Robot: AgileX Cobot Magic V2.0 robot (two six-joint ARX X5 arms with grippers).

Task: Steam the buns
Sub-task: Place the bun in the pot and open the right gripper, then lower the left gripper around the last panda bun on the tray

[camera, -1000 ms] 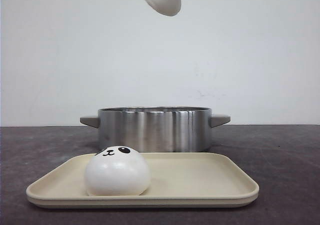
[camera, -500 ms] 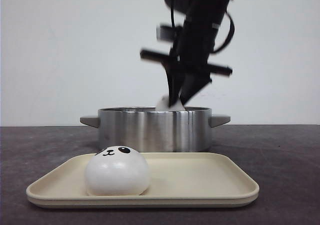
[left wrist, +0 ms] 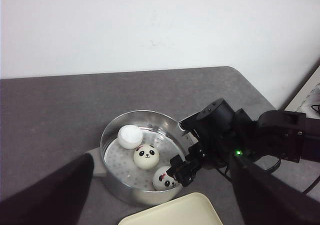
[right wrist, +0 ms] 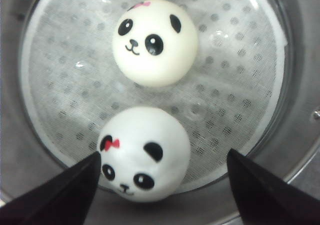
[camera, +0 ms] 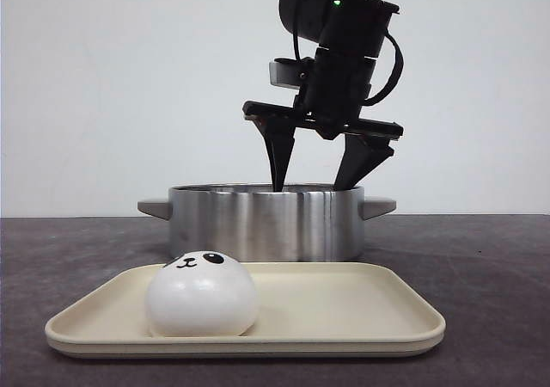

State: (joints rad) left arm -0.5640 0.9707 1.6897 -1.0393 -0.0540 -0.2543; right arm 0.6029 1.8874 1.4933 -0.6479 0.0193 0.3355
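Plain white wall backs a dark grey desk [camera: 498, 267]. At the desk's 12 o'clock stands a steel steamer pot [camera: 265, 224]; at 6 o'clock a beige tray [camera: 344, 305] carries one panda bun [camera: 201, 297] toward its 9 o'clock side. Inside the pot, on a perforated white liner [right wrist: 240, 80], lie three more buns [left wrist: 146, 156], one of them [right wrist: 145, 152] with a red bow. The right hand [camera: 320, 181] hangs over the pot's rim, its fingers [right wrist: 55, 195] spread wide either side of that bun, gripping nothing. The left hand's [left wrist: 160, 200] dark fingers also stand wide apart and empty.
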